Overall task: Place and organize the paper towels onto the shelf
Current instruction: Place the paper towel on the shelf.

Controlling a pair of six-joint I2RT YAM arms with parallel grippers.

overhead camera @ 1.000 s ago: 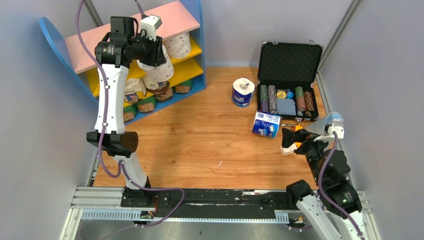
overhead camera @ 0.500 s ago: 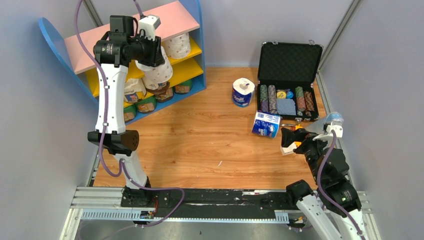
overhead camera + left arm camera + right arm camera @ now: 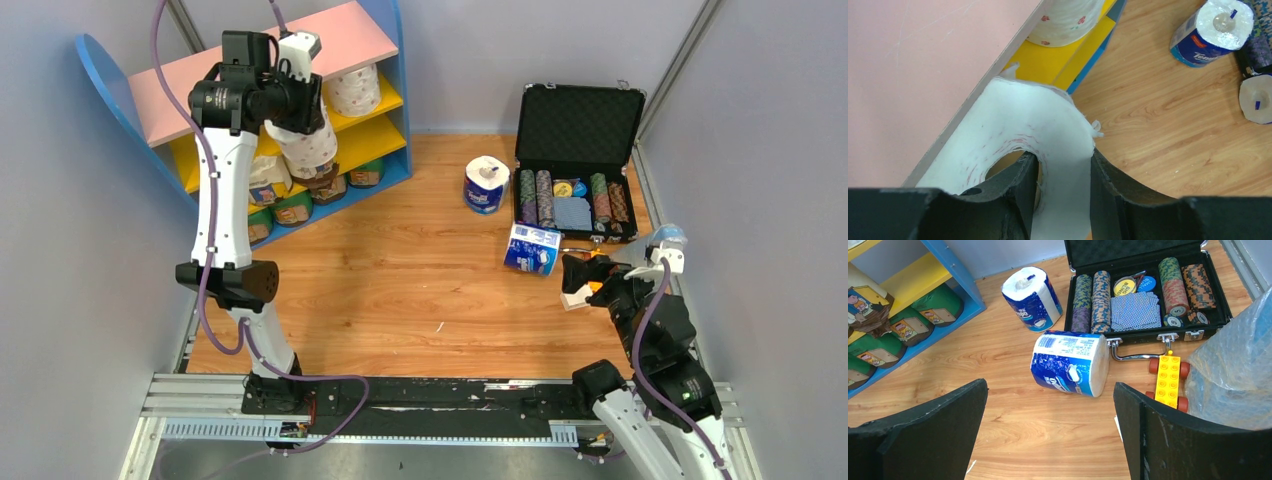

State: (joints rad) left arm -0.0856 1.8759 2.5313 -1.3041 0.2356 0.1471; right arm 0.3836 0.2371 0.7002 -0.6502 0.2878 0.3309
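My left gripper (image 3: 1060, 195) pinches a bare white roll (image 3: 305, 148) just before the shelf (image 3: 375, 95); right gripper (image 3: 1048, 430) gapes, idle.

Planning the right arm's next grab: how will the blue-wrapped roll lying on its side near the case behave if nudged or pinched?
The blue-wrapped roll lies on its round side on bare wood, so a sideways nudge would probably roll it. Its plastic wrap looks glossy, so possibly slippery. It is likely soft: the bare roll pinched in the left gripper is visibly squashed.
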